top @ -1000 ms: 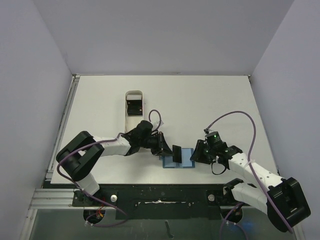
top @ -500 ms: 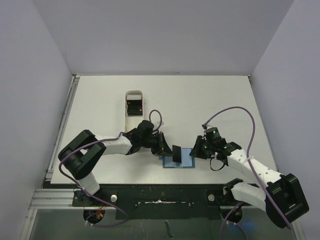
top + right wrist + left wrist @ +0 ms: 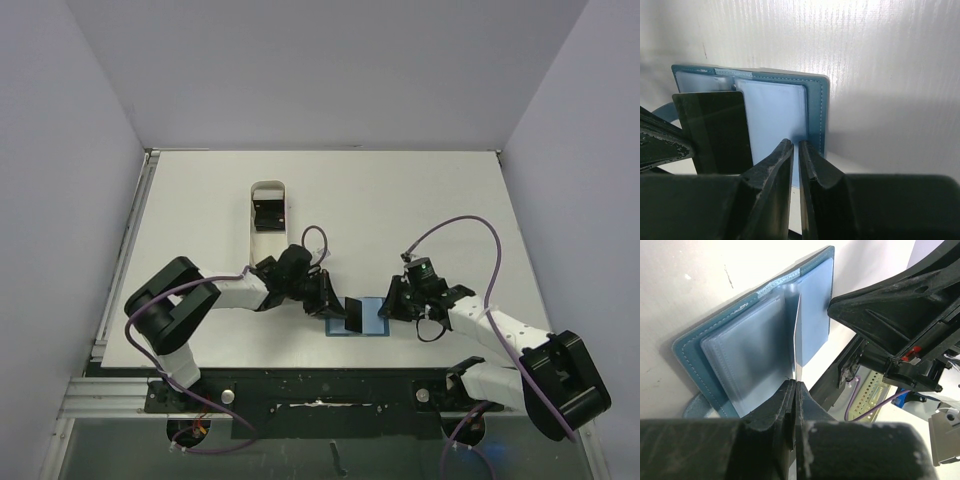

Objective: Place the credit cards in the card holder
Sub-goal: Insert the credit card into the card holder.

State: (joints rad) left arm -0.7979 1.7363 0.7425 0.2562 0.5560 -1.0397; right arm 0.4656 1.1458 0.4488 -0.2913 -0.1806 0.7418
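Note:
The teal-blue card holder (image 3: 372,318) lies open near the table's front edge, its pale sleeves facing up (image 3: 740,350) (image 3: 776,112). My left gripper (image 3: 340,308) (image 3: 794,384) is shut on one black credit card (image 3: 353,314) (image 3: 796,335) (image 3: 715,127). The card stands on edge, tilted, over the holder's centre fold. From the right, my right gripper (image 3: 392,306) (image 3: 795,142) reaches the holder's right panel. Its jaws stand closed to a thin slit, with nothing visible between them. More black credit cards (image 3: 268,215) lie in the white tray.
The long white tray (image 3: 268,188) sits behind the left arm, toward the middle of the table. Purple cables loop above both wrists. The table's front rail (image 3: 320,385) runs just below the holder.
My right gripper has slid left onto the holder's right panel and its jaws have closed. My left gripper has lowered the card slightly over the holder.

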